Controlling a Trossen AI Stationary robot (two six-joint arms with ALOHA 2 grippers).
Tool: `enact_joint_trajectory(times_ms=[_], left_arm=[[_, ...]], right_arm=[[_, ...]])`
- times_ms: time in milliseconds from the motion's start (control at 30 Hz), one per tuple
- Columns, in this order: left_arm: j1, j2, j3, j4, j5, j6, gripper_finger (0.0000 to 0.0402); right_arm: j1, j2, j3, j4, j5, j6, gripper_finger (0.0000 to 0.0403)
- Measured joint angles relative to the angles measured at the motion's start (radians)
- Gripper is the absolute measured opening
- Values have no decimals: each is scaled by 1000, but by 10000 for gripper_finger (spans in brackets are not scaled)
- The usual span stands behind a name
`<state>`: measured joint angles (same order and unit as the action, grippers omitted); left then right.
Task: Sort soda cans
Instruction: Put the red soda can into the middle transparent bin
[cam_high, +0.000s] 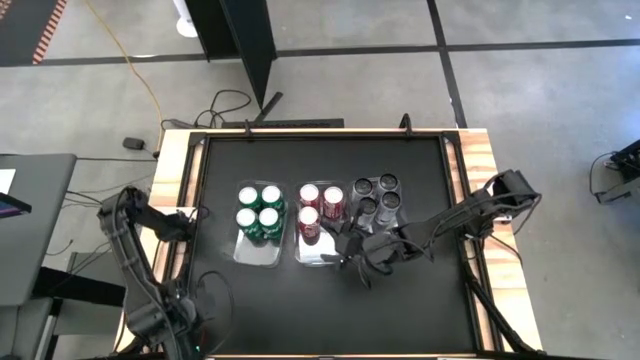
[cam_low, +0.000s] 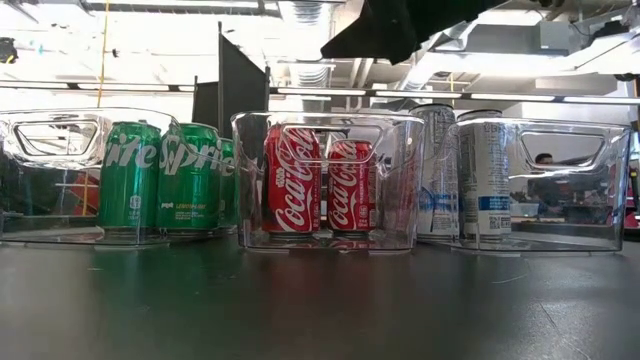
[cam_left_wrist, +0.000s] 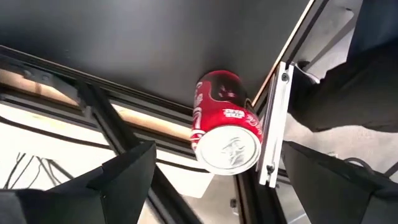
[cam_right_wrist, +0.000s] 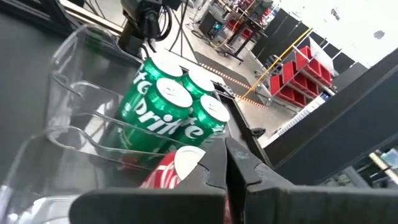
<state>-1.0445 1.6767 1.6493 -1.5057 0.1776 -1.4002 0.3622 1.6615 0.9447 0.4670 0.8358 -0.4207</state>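
Your right end effector (cam_high: 345, 250) hangs over the middle tray (cam_high: 318, 245), fingers pressed together. Three red cans (cam_high: 321, 205) stand there, green cans (cam_high: 259, 208) left, silver cans (cam_high: 377, 196) right. Your left end effector (cam_high: 197, 213), spread, waits at the desk (cam_high: 400, 300) left edge near a fourth red can (cam_left_wrist: 225, 121).

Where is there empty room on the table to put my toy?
The black table top is bare nearer than the three clear plastic trays, and beyond them too. The middle is crowded with those trays and the right gripper.
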Motion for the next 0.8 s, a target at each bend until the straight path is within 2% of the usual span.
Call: enact_joint_trajectory(times_ms=[400, 800], left_arm=[[-113, 82, 0, 108, 1, -183, 343], [-184, 138, -1, 71, -11, -269, 344]], right_arm=[[-37, 0, 0, 51, -58, -94, 12], [-50, 0, 0, 53, -80, -86, 12]])
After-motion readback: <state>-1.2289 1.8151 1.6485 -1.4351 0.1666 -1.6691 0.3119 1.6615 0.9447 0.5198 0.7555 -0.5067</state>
